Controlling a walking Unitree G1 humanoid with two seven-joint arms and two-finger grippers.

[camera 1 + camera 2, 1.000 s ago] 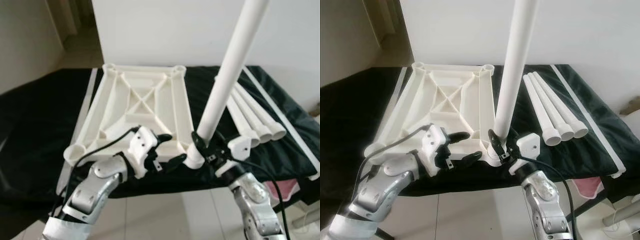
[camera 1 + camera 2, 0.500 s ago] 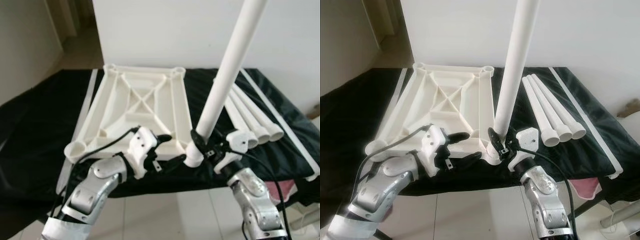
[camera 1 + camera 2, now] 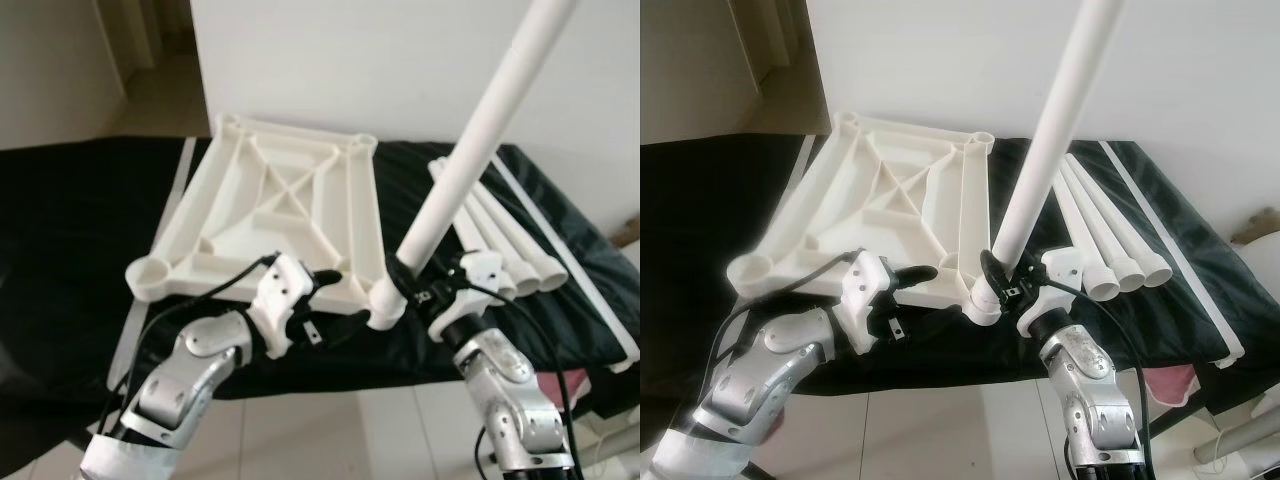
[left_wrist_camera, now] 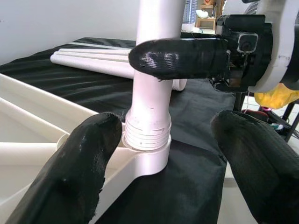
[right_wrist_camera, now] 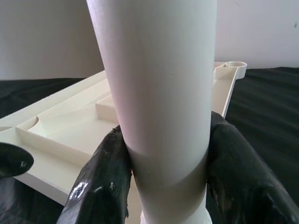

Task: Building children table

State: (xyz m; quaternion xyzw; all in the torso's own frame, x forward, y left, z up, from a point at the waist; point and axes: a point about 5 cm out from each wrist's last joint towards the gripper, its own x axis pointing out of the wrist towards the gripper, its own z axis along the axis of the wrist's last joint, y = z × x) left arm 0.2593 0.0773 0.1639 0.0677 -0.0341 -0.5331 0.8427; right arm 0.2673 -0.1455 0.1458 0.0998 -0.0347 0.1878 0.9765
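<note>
The white tabletop [image 3: 270, 210] lies upside down on a black-covered table [image 3: 60, 230]. A long white leg [image 3: 480, 130] rises from the near right corner socket [image 3: 383, 310], leaning to the right. My right gripper [image 3: 405, 285] is shut on the leg just above the socket; its fingers [image 5: 100, 186] press both sides of the leg [image 5: 159, 93]. My left gripper [image 3: 335, 300] is open at the near edge, with one finger [image 4: 79, 172] beside the socket [image 4: 145, 161]. The leg's threaded end [image 4: 148, 135] sits in the socket.
Three spare white legs [image 3: 510, 240] lie side by side on the cloth to the right. White strips [image 3: 570, 260] run along the cloth's side edges. A white wall [image 3: 350, 60] stands behind the table, and tiled floor [image 3: 330, 440] lies below the near edge.
The leg leans further to the right than before, and my right wrist has turned with it, still shut on the leg. My left gripper holds its place. The view has shifted a little.
</note>
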